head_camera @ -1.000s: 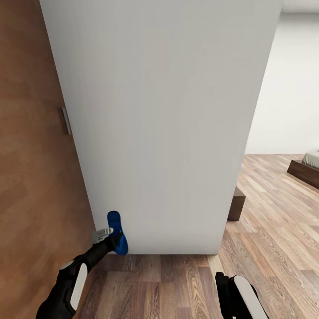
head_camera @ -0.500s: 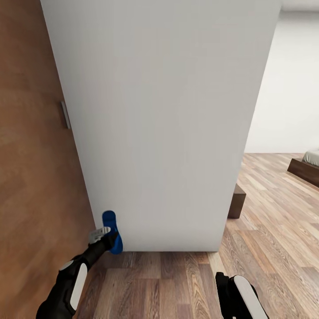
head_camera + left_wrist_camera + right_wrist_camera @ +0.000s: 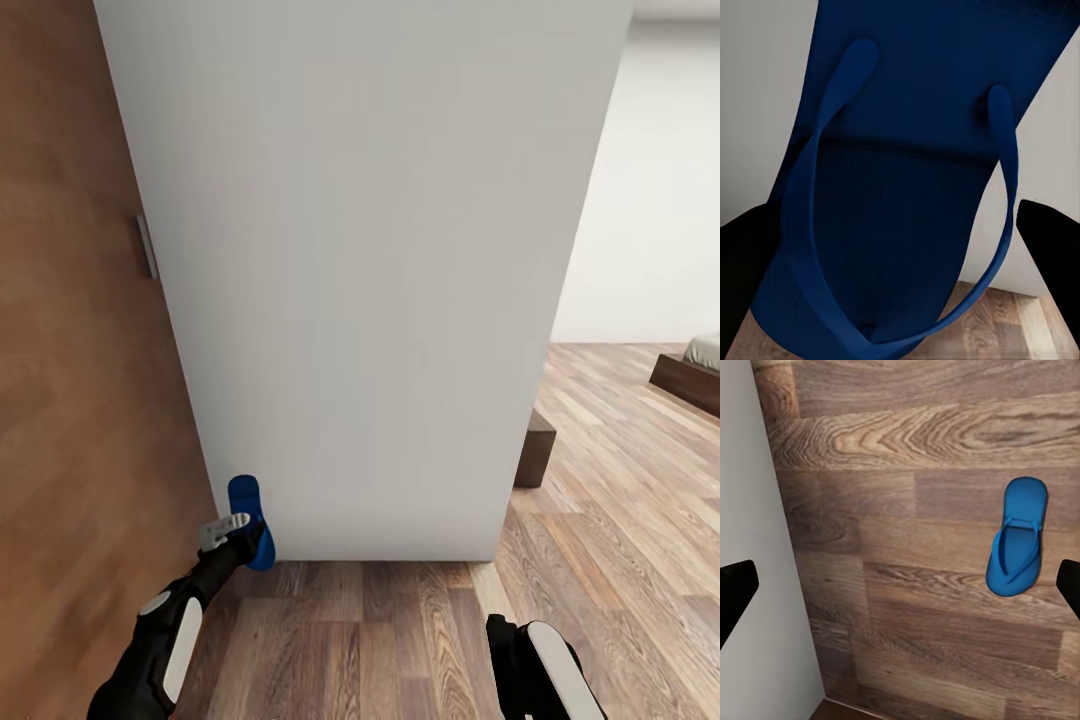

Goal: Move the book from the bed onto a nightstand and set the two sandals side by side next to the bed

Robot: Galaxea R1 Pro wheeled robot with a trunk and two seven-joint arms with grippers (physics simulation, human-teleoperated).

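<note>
My left gripper (image 3: 238, 532) is shut on one bright blue sandal (image 3: 247, 507), held upright low down, close to the foot of a white wall. In the left wrist view this sandal (image 3: 907, 172) spans the space between the dark fingers (image 3: 746, 262), blue straps toward the camera. In the right wrist view my right gripper (image 3: 900, 589) is open, with nothing between its fingers. Beneath it a second blue sandal (image 3: 1018, 538) lies flat on the wood floor. A corner of the bed (image 3: 698, 372) shows at the far right of the head view. The book and the nightstand are out of view.
A broad white wall (image 3: 360, 280) stands directly ahead. A brown wooden door (image 3: 70, 380) with a metal handle (image 3: 147, 247) is at the left. A low dark brown furniture end (image 3: 535, 450) juts out behind the wall. Plank floor (image 3: 620, 500) opens to the right.
The whole picture has shifted a little, so the camera has moved; the wall's foot sits slightly higher. My left gripper still holds the sandal, now a bit further left in the picture.
</note>
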